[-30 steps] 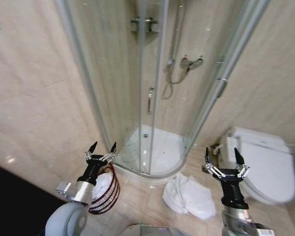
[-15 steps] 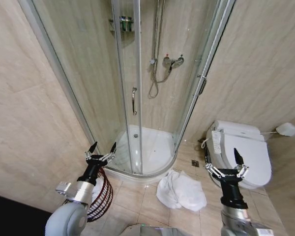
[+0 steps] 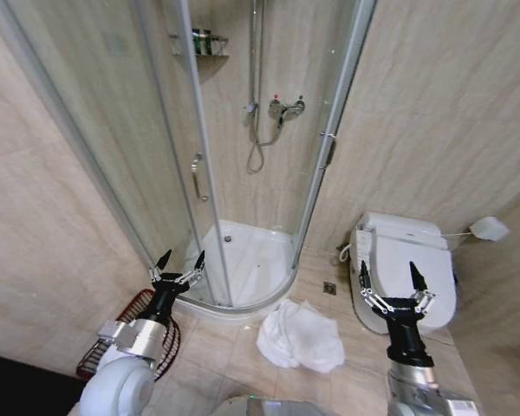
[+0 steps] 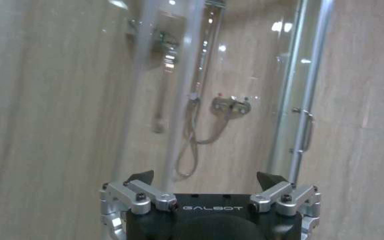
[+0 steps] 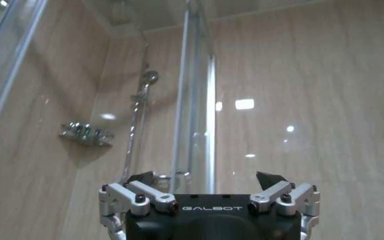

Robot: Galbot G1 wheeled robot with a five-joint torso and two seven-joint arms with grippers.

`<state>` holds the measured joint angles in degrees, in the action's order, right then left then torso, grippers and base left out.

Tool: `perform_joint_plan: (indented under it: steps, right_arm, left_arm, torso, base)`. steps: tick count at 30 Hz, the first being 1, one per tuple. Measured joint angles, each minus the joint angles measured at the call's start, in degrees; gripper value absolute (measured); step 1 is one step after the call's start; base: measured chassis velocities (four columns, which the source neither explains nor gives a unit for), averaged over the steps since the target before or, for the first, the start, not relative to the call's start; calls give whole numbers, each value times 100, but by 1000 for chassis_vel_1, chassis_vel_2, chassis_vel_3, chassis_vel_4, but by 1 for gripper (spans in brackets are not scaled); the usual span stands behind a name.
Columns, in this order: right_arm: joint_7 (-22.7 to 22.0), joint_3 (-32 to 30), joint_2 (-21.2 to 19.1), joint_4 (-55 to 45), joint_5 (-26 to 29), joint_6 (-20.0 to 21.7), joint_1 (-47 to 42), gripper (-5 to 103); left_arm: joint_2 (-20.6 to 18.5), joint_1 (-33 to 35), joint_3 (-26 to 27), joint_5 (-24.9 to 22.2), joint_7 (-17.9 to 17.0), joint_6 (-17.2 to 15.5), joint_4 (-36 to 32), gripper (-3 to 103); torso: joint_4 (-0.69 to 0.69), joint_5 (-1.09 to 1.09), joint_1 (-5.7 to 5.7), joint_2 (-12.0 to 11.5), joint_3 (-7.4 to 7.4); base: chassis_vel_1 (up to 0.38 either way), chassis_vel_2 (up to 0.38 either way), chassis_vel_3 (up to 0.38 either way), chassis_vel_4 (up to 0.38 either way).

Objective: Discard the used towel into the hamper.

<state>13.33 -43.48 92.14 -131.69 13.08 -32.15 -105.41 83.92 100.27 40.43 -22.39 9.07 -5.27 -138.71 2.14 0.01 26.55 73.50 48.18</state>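
A crumpled white towel (image 3: 300, 335) lies on the tiled floor in front of the shower tray. The hamper (image 3: 118, 340), a reddish-brown wire basket, stands at the lower left, partly hidden behind my left arm. My left gripper (image 3: 178, 264) is raised above the hamper, open and empty; the left wrist view shows my left gripper (image 4: 205, 176) with fingers spread. My right gripper (image 3: 390, 274) is raised in front of the toilet, to the right of the towel, open and empty. In the right wrist view my right gripper (image 5: 205, 176) points at the wall.
A curved glass shower enclosure (image 3: 243, 147) with a white tray (image 3: 247, 260) fills the middle. A white toilet (image 3: 405, 260) stands at the right against the wall. Tiled walls close in left and right.
The whole head view has shifted rightward: the camera moved. Shower, towel and toilet slid left, and the hamper sits further left. Both grippers keep their raised open pose.
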Motion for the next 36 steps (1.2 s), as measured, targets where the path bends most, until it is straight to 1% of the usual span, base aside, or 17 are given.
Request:
perform_joint_plan:
  steps: [1, 3, 6, 8, 9, 12, 14, 17, 20, 25, 28, 33, 36]
  right_arm:
    - [73, -4, 0, 14, 79, -50, 23, 100]
    - [151, -34, 0, 35, 148, -86, 48, 100]
    - [163, -55, -2, 51, 186, -95, 58, 100]
    - [163, -59, -2, 52, 204, -97, 59, 100]
    - [160, -58, -2, 52, 222, -97, 58, 100]
    - [148, -52, -1, 43, 255, -93, 50, 100]
    - [147, -51, 1, 32, 264, -87, 44, 100]
    - [147, -51, 1, 29, 264, -87, 37, 100]
    - [149, -52, 1, 25, 264, -87, 32, 100]
    - [167, -53, 0, 27, 264, -120, 32, 100]
    - [310, -97, -2, 114, 289, -320, 89, 100]
    - [338, -157, -2, 199, 298, -404, 151, 100]
    - [306, -319, 0, 356, 469, -477, 116, 100]
  left_arm:
    - [0, 1, 0, 0, -1, 0, 0, 100]
    - [1, -1, -1, 0, -1, 0, 1, 100]
    - [1, 0, -1, 0, 0, 0, 0, 100]
    - [1, 0, -1, 0, 0, 0, 0, 100]
    - [1, 1, 0, 0, 0, 0, 0, 100]
    - [-1, 3, 2, 0, 0, 0, 0, 100]
    - [-2, 1, 3, 0, -1, 0, 0, 100]
    - [-3, 0, 2, 0, -1, 0, 0, 100]
    - [-2, 0, 2, 0, -1, 0, 0, 100]
    - [-1, 0, 1, 0, -1, 0, 0, 100]
    - [1, 0, -1, 0, -1, 0, 0, 100]
    - [1, 0, -1, 0, -1, 0, 0, 100]
    - [-1, 0, 1, 0, -1, 0, 0, 100]
  torso:
    - [1, 0, 0, 0, 0]
    - [-2, 0, 3, -1, 1]
    - [1, 4, 2, -1, 1]
    - [1, 2, 3, -1, 1]
    - [3, 0, 2, -1, 1]
    - [4, -1, -1, 1, 0]
    - [0, -4, -1, 1, 0]
    - [-3, -3, -1, 1, 0]
    - [0, -1, 0, 1, 0]
    - [1, -1, 1, 1, 0]
    - [0, 3, 3, 0, 1]
    - [0, 0, 2, 0, 1]
    - [0, -1, -22, -53, -25]
  base:
    - [-309, -271, 260, 272]
    - [-246, -239, 245, 150]
    - [-151, -163, 203, 57]
    - [-26, -130, 85, 9]
    - [49, -62, 85, 11]
    - [87, 1, -52, 14]
    - [73, 54, -98, -49]
    - [5, 34, -102, -22]
    - [-19, -24, 32, 27]
    - [-142, -100, 166, 128]
    - [-164, -124, 143, 121]
    - [-54, -51, 59, 41]
    - [10, 13, -21, -3]
